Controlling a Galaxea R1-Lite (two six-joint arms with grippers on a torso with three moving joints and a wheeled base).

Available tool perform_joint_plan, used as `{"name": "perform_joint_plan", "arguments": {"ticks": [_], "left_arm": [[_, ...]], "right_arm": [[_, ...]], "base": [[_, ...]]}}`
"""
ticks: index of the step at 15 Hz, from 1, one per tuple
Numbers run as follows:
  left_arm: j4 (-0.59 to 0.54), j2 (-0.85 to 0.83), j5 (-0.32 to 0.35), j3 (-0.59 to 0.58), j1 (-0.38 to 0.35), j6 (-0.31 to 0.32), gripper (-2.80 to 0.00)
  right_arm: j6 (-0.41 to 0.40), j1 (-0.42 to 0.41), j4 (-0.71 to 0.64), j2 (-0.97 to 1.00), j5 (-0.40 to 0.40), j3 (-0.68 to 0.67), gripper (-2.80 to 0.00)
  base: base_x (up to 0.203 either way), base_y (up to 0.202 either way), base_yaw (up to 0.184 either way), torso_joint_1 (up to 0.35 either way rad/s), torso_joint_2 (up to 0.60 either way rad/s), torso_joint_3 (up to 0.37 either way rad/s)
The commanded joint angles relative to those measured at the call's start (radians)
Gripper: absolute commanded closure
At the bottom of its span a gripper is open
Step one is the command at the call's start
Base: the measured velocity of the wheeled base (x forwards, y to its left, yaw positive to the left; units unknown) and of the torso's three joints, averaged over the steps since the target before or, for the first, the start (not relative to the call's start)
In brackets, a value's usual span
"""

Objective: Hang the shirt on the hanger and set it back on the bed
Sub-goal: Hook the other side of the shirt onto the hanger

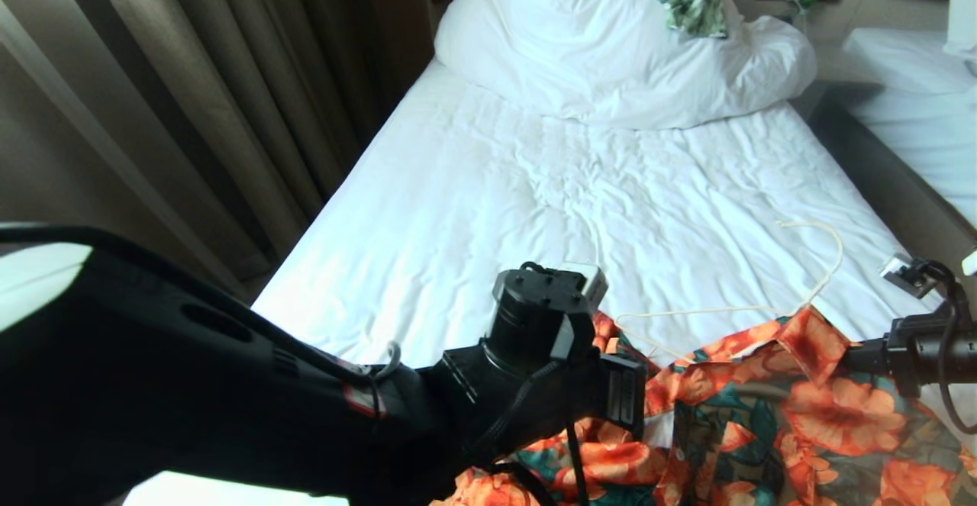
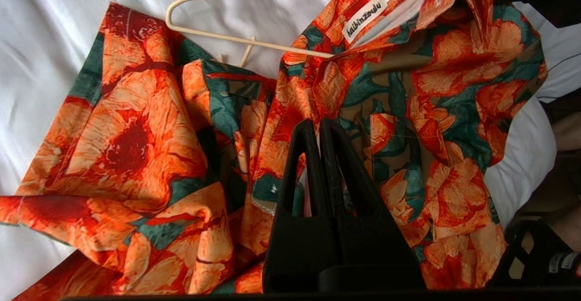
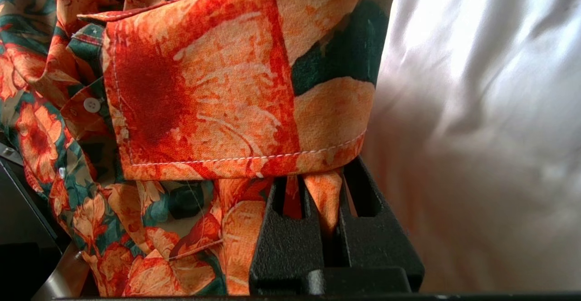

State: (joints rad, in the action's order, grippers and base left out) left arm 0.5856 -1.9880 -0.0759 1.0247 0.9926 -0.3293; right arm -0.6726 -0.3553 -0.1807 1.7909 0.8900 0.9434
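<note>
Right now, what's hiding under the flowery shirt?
One end of the cream wire hanger slips under the flowered shirt by the collar; that end is covered. The rest lies bare on the bed's white sheet.

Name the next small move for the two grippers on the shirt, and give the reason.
Probably the right gripper, shut on the shirt near its collar, should draw that side over the hanger: one hanger arm already sits under the collar, the other lies bare on the bed. The left gripper is shut above the shirt front.

Shirt [image 1: 771, 422], hanger [image 1: 809, 277] on bed [image 1: 496, 208]
</note>
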Motion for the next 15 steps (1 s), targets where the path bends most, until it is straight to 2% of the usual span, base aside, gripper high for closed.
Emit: {"name": "perform_joint_plan", "arguments": {"ticks": [1, 5, 6, 8, 11, 15], "left_arm": [[-0.005, -0.055, -0.016, 0.036, 0.021, -0.001, 0.00], [-0.049, -0.132, -0.041, 0.102, 0.051, 0.018, 0.00], [-0.046, -0.158, -0.059, 0.113, 0.051, 0.038, -2.80], [-0.046, -0.190, -0.079, 0.121, 0.042, 0.077, -2.80], [-0.044, -0.218, -0.147, 0.142, 0.011, 0.146, -2.80], [-0.043, -0.215, -0.151, 0.149, 0.000, 0.156, -2.80]], "right_arm": [[-0.004, -0.001, 0.029, -0.031, 0.003, -0.067, 0.00], [-0.010, -0.002, 0.049, -0.047, -0.011, -0.109, 0.00], [-0.010, -0.002, 0.049, -0.048, -0.011, -0.109, 0.00], [-0.011, -0.002, 0.049, -0.058, -0.011, -0.114, 0.00], [-0.012, -0.002, 0.050, -0.067, -0.011, -0.117, 0.00], [-0.013, -0.002, 0.049, -0.084, -0.010, -0.118, 0.00]], "base": [[0.000, 0.000, 0.000, 0.000, 0.00, 0.000], [0.000, 0.000, 0.000, 0.000, 0.00, 0.000], [0.000, 0.000, 0.000, 0.000, 0.00, 0.000], [0.000, 0.000, 0.000, 0.000, 0.00, 0.000], [0.000, 0.000, 0.000, 0.000, 0.00, 0.000], [0.000, 0.000, 0.000, 0.000, 0.00, 0.000]]}}
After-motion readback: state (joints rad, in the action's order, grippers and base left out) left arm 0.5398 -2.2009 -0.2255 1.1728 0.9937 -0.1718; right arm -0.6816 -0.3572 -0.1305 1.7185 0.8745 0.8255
